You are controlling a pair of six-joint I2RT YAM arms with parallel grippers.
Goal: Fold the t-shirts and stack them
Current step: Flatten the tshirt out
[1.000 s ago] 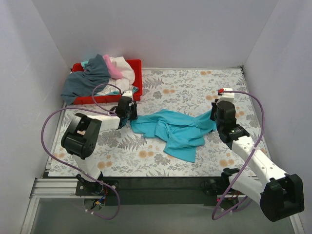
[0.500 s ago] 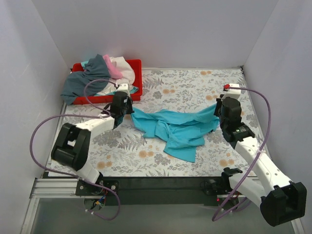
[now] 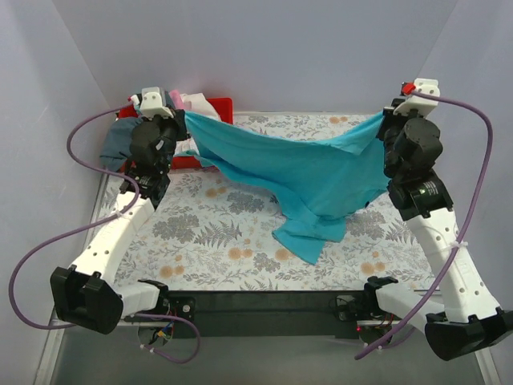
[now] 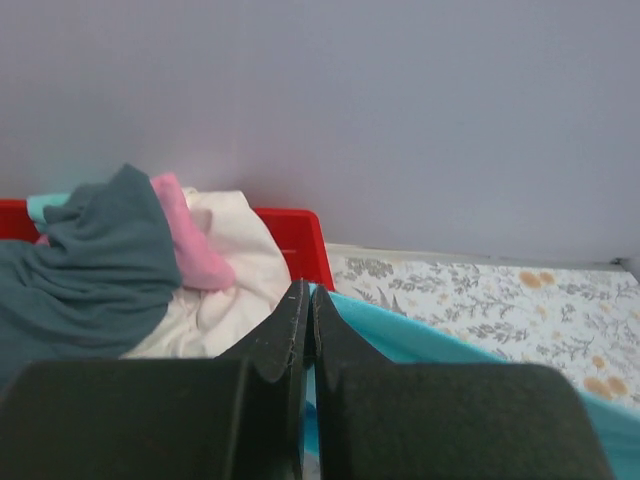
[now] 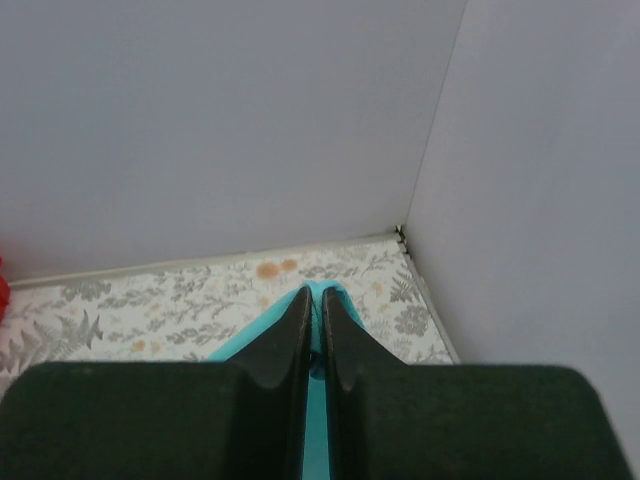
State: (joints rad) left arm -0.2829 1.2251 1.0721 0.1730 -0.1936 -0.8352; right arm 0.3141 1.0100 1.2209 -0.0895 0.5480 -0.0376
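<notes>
A bright turquoise t-shirt [image 3: 296, 172] hangs stretched in the air between my two arms, its lower part drooping to the floral table. My left gripper [image 3: 183, 119] is shut on its left edge, up near the red tray. In the left wrist view the black fingers [image 4: 290, 330] pinch turquoise cloth [image 4: 420, 335]. My right gripper [image 3: 383, 120] is shut on the shirt's right edge, raised at the back right; turquoise cloth [image 5: 318, 400] shows between its fingertips [image 5: 335, 325]. Grey [image 4: 90, 260], pink [image 4: 190, 245] and white [image 4: 235, 290] t-shirts lie heaped in the tray.
The red plastic tray [image 3: 220, 108] stands at the back left with the heap of shirts [image 3: 120, 140] spilling over its left side. Grey walls close in on the back, left and right. The table [image 3: 208, 241] wears a floral cover.
Both arms have risen and spread apart toward the back corners, lifting the turquoise shirt off the table and pulling it taut. The left gripper has shut on the shirt's edge.
</notes>
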